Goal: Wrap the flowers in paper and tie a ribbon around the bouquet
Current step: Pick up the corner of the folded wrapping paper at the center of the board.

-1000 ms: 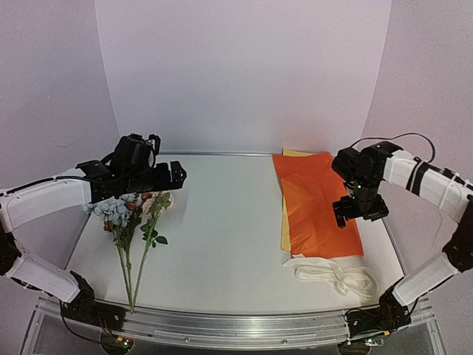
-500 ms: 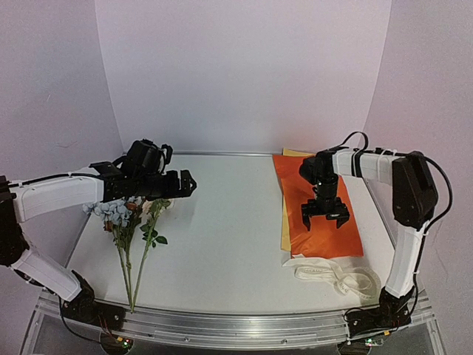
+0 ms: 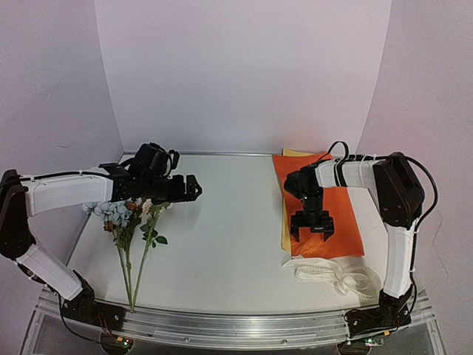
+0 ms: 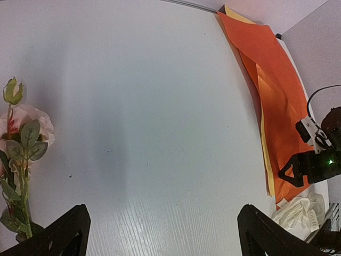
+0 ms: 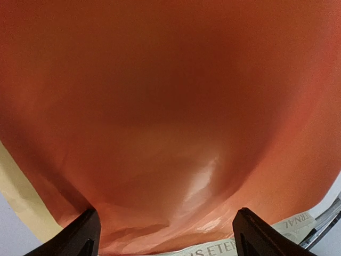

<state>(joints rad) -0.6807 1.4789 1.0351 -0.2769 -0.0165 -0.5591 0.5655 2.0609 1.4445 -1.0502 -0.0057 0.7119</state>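
The flowers (image 3: 131,216) lie at the left of the table, blooms far, stems toward me; the left wrist view shows a pink bloom (image 4: 26,121) at its left edge. My left gripper (image 3: 189,187) (image 4: 162,230) hovers open to the right of the blooms, with only bare table between its fingers. The orange paper (image 3: 324,194) (image 4: 273,90) (image 5: 170,106) lies on its pale yellow sheet (image 5: 20,198) at the right. My right gripper (image 3: 311,230) (image 5: 165,230) points down, open, with its fingertips on the paper's near end, which is puckered between them. The ribbon (image 3: 338,276) (image 5: 224,249) lies heaped just in front of that edge.
The table (image 3: 229,222) has a metal rail along its near edge (image 3: 236,325). Plain walls close in the back and both sides. In the left wrist view the right arm's gripper (image 4: 314,165) stands on the paper beside the ribbon heap (image 4: 301,210).
My right gripper has swung left and nearer, coming down onto the near end of the paper. The left gripper has drifted right, away from the blooms.
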